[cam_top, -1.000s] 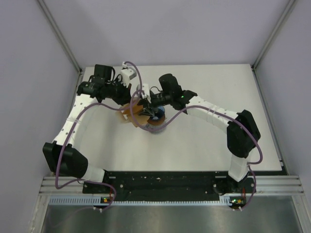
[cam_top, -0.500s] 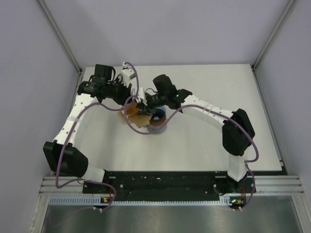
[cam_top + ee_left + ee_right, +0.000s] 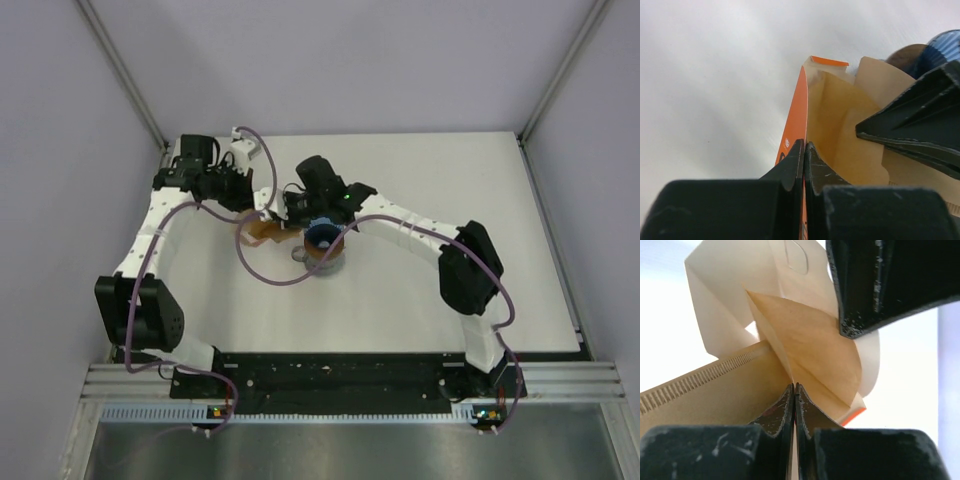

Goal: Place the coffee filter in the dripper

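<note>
Right wrist view: the coffee filter point(image 3: 807, 342) is pinched by the clenched right pincer point(image 3: 794, 392); left wrist view: the orange packet point(image 3: 796, 110), near the dripper point(image 3: 322, 237), is gripped by the left pincer point(image 3: 804, 149).

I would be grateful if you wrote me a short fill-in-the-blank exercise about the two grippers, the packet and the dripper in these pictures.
1. The left gripper pinches a packet whose colour is ___.
2. The filter clamped in the right gripper is tan ___.
3. In the top view, the dripper stands to the packet's ___.
Missing words: orange; paper; right.
</note>
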